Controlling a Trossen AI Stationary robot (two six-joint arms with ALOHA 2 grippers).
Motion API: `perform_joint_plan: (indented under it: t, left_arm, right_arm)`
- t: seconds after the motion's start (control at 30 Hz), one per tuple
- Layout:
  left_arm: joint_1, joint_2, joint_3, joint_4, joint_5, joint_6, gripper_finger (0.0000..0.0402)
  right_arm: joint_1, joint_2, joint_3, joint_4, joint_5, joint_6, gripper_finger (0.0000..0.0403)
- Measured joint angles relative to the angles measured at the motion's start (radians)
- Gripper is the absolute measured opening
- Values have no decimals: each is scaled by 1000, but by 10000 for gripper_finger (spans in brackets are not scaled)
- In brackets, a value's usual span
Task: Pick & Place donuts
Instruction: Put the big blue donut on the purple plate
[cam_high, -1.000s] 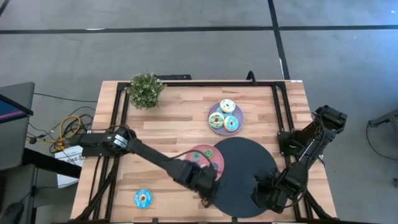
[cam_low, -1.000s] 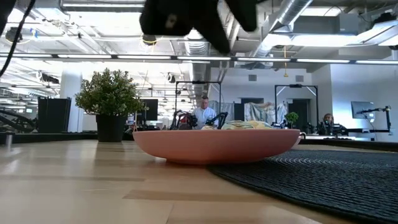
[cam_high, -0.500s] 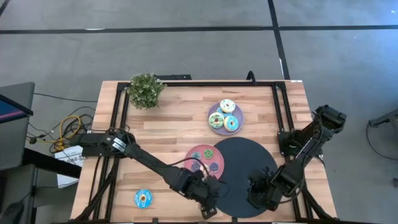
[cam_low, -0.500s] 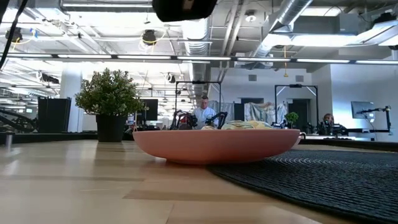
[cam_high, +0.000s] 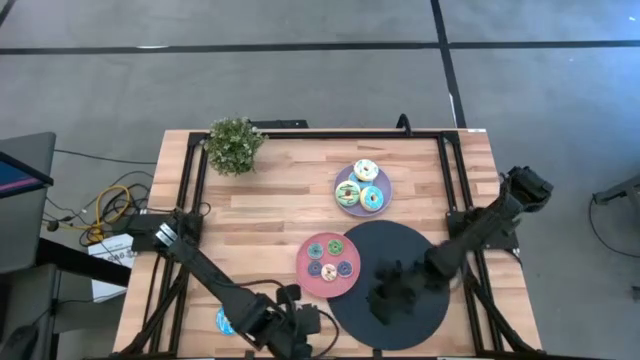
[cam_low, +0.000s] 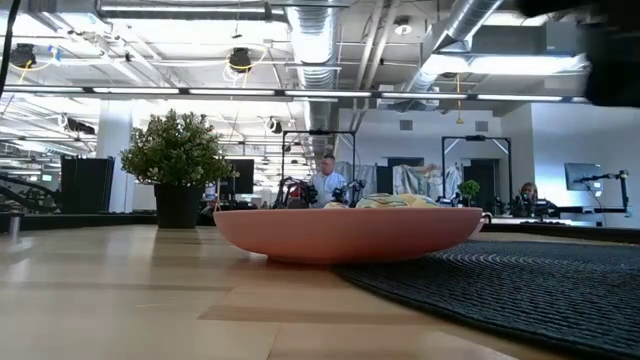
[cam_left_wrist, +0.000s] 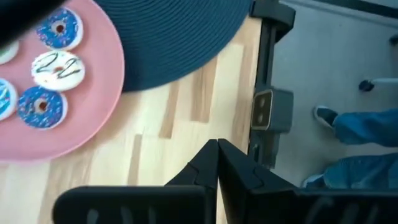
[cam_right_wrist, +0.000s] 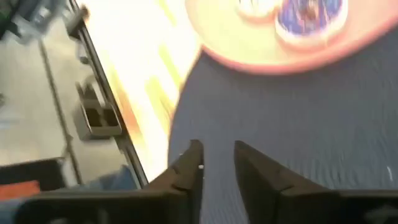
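My left gripper (cam_left_wrist: 217, 155) is closed and empty at the desk (cam_high: 260, 215) edge. My right gripper (cam_right_wrist: 217, 163), slightly open and empty, hangs over the black disc (cam_high: 400, 250).

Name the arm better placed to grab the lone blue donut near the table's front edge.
Left. Its gripper, fingers shut and empty, hangs beside the blue donut at the front edge. The right gripper is over the black mat, beyond the pink plate.

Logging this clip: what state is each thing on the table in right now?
pink plate: holds five small donuts
lilac plate: holds three donuts
blue donut: loose on the wood
left gripper: shut, empty
right gripper: slightly open, empty, over the black disc
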Motion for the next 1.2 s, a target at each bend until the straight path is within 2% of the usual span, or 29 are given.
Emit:
perform_joint_plan:
  t: [0.13, 0.23, 0.33, 0.5, 0.6, 0.7, 0.8, 0.9, 1.2]
  left_arm:
    - [-22, -83, -121, 7, -4, -17, 0]
    - [-44, -179, -264, 56, -20, -45, 0]
    - [-68, -326, -471, 193, -27, -73, 0]
    - [-122, -589, -838, 435, -103, -215, 0]
    - [-144, -709, -1006, 591, -74, -265, 0]
    - [-153, -772, -1125, 731, -38, -300, 2]
    - [-154, -789, -1190, 826, -38, -306, 16]
    - [-149, -789, -1218, 832, -35, -276, 47]
    - [-109, -788, -1230, 836, -92, -176, 196]
  right_arm:
    - [-127, 0, 0, 75, -20, -81, 11]
    - [-202, 0, 0, 143, -54, -114, 18]
    - [-237, 0, 0, 176, -107, -114, 20]
    - [-205, -2, 0, 194, -70, -136, 2]
    - [-156, -21, 0, 233, -31, -246, 5]
    - [-111, -52, 1, 226, -2, -264, 4]
    - [-76, -77, 1, 222, 49, -224, 1]
    - [-44, -90, 1, 223, 120, -166, 1]
    - [32, -77, 0, 228, 253, 10, 0]
